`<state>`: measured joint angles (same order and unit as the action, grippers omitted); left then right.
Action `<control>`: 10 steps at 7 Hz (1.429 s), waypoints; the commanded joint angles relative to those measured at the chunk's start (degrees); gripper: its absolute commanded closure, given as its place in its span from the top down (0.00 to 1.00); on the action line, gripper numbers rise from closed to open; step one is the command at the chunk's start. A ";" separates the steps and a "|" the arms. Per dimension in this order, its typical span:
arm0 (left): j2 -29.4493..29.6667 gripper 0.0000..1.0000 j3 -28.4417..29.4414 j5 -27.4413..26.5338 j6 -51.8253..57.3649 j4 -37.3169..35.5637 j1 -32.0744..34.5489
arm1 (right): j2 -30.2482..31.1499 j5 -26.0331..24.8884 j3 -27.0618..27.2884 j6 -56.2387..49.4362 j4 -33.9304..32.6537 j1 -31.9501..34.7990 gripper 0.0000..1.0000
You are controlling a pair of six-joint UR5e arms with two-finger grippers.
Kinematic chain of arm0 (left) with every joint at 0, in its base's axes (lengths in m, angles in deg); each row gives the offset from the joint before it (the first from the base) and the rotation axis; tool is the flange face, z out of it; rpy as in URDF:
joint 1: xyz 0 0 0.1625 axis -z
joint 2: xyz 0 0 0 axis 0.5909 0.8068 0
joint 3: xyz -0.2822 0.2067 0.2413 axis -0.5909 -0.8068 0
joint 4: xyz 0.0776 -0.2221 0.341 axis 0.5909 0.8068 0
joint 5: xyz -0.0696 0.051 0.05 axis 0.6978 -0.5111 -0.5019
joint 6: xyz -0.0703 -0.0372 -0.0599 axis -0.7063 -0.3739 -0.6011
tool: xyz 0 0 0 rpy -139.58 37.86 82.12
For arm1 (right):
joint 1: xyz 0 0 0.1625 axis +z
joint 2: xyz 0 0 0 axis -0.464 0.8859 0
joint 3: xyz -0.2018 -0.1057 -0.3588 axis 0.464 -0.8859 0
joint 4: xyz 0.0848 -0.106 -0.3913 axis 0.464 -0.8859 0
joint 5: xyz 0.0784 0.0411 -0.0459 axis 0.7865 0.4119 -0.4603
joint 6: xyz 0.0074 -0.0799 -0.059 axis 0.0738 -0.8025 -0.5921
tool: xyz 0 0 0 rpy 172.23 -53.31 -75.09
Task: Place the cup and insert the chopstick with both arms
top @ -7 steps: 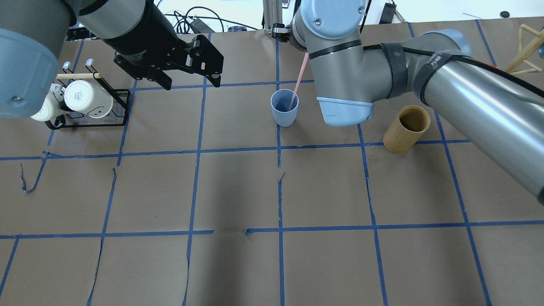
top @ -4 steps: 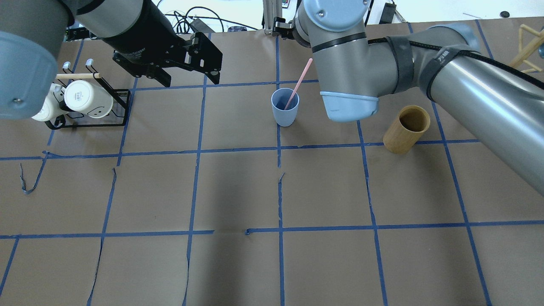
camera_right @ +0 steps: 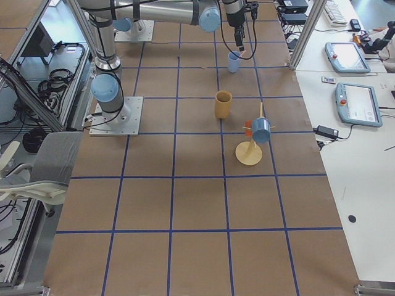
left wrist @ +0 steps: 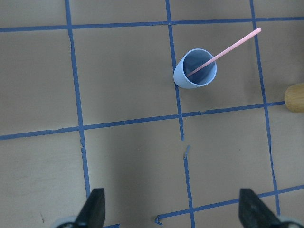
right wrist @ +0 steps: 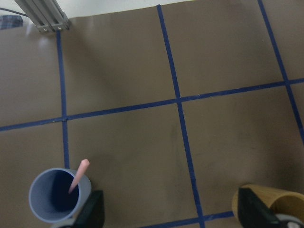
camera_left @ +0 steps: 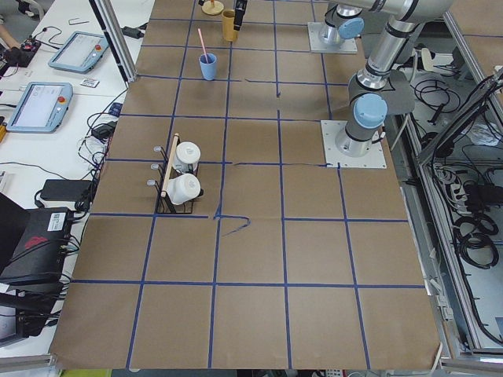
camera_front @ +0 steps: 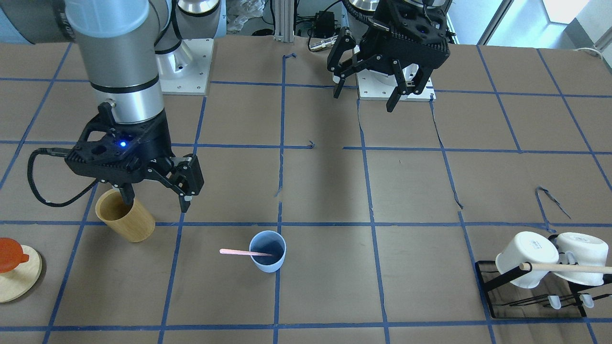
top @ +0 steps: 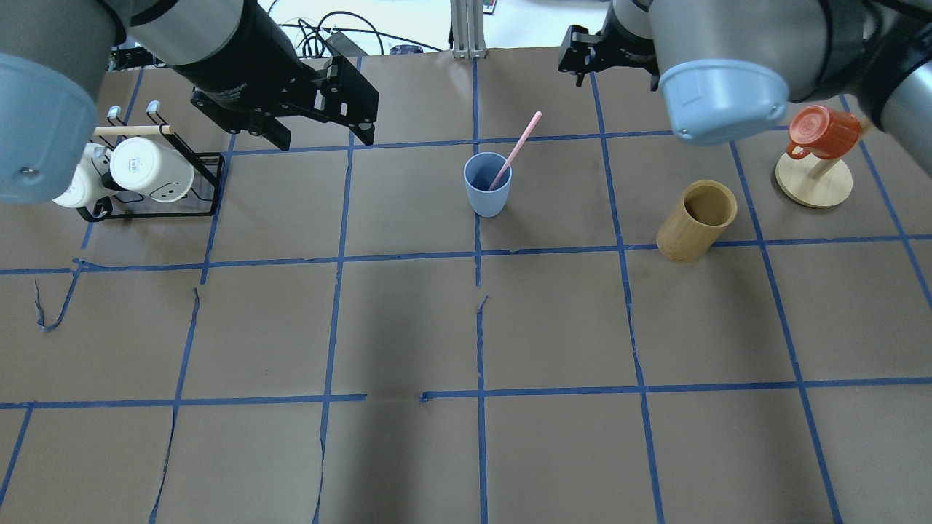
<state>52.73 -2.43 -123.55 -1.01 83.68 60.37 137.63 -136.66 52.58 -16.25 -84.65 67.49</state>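
Observation:
The light-blue cup [top: 487, 191] stands upright near the table's middle; it also shows in the front view [camera_front: 268, 260]. The pale-pink chopstick [top: 518, 144] stands in it, leaning on the rim, held by nothing. In the front view the chopstick [camera_front: 236, 252] points toward my right gripper's side. My right gripper [camera_front: 157, 204] is open and empty, raised beside the cup over the tan cylinder; the cup [right wrist: 58, 195] shows at its wrist view's lower left. My left gripper [top: 325, 138] is open and empty, raised well to the cup's left. The cup [left wrist: 195, 69] is in its wrist view.
A tan wooden cylinder [top: 695, 222] stands right of the cup. A black rack [top: 207, 191] with white mugs and a beige rod is at the far left. A red mug [top: 821, 131] hangs on a wooden stand [top: 814, 182] at the far right.
My right arm has swung right, away from the cup, uncovering the red mug and stand. The chopstick now leans lower on the rim. The left gripper has barely moved.

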 commanded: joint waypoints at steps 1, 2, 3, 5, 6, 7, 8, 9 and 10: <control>0.39 1.00 0.00 -0.02 0.00 0.00 -0.09 | 5.28 0.53 -0.10 -2.27 18.82 -3.10 1.00; 0.39 1.00 0.00 -0.20 0.00 0.01 -0.09 | 7.13 4.45 -0.01 -4.28 22.04 -3.29 1.00; 0.39 1.00 0.00 -0.29 0.00 0.01 -0.09 | 6.89 4.92 0.51 -5.87 27.90 -4.51 1.00; 0.39 1.00 0.00 -0.55 0.00 0.01 -0.09 | 9.33 5.10 0.34 -11.93 31.39 -8.99 1.00; 0.39 1.00 0.00 -0.55 0.00 0.01 -0.09 | 9.78 5.01 0.34 -11.42 31.74 -9.00 1.00; 0.39 1.00 0.00 -0.55 0.00 0.01 -0.09 | 10.40 4.75 0.43 -11.33 31.74 -8.83 1.00; 0.39 1.00 0.00 -0.55 0.00 0.01 -0.09 | 11.19 4.92 0.43 -11.24 31.74 -8.74 1.00; 0.39 1.00 0.00 -0.55 0.00 0.01 -0.18 | 11.54 4.93 0.00 -10.20 32.87 -8.65 1.00; 0.39 1.00 0.00 -0.55 0.00 -0.08 -0.27 | 11.81 5.10 -0.27 -7.40 34.19 -8.56 1.00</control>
<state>53.12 -2.43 -124.10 -1.01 83.67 60.19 149.03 -131.71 52.63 -26.03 -51.76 58.83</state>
